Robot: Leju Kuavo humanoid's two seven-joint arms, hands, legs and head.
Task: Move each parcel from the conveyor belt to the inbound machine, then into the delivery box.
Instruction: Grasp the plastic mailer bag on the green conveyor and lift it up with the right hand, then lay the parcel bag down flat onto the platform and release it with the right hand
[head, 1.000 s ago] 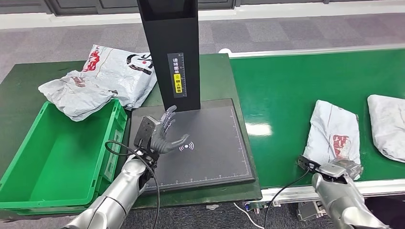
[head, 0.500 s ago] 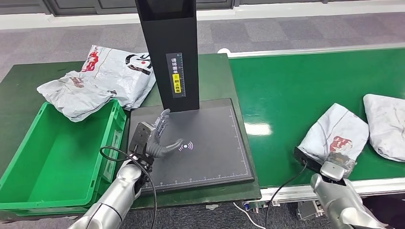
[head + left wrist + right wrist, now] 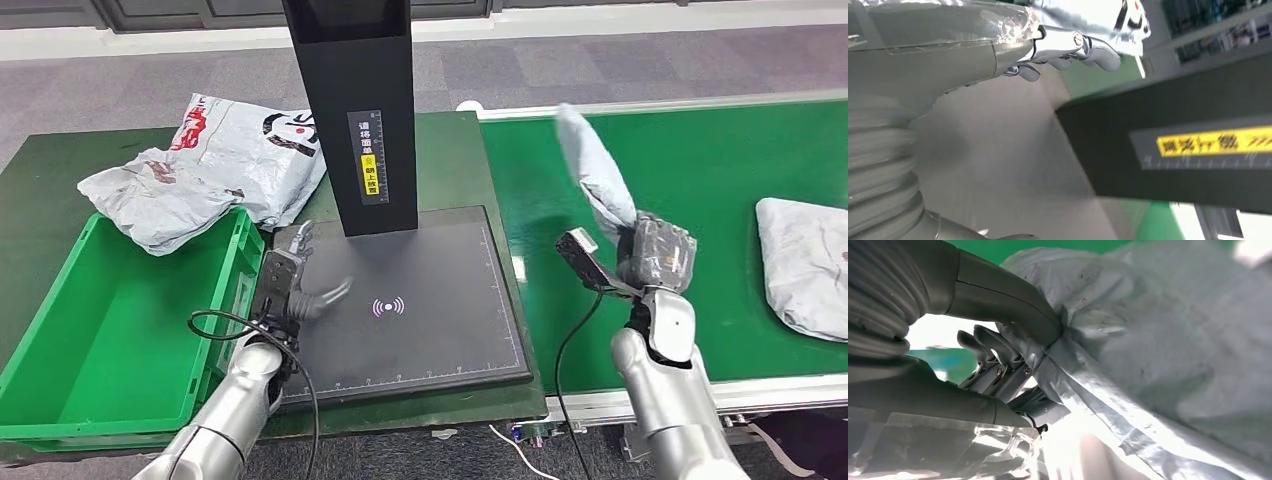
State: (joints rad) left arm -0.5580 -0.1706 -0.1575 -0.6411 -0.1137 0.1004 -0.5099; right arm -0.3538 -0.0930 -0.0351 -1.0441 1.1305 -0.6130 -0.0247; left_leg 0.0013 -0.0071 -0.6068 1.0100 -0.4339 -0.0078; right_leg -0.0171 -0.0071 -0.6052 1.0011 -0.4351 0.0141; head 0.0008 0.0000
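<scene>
My right hand [image 3: 655, 255] grips a grey plastic parcel [image 3: 597, 172] and holds it up in the air over the green conveyor belt [image 3: 700, 180], just right of the black scanning pad [image 3: 430, 300]. In the right wrist view the thumb and fingers [image 3: 998, 372] pinch the parcel's crumpled film [image 3: 1158, 355]. My left hand [image 3: 290, 280] hovers open over the pad's left edge, fingers spread, with nothing in it. The left hand's fingers [image 3: 1068, 47] reach toward the black scanner column [image 3: 1173, 145]. A second grey parcel [image 3: 805, 265] lies on the belt at the far right.
The black scanner column [image 3: 352, 110] rises from the back of the pad. A green delivery box [image 3: 120, 330] stands left of the pad. Two grey parcels [image 3: 215, 165] lie on the table behind the box, one drooping over its rim.
My right hand has lifted the parcel off the belt and swung it up and to the left, toward the pad. My left hand has drifted left to the pad's edge.
</scene>
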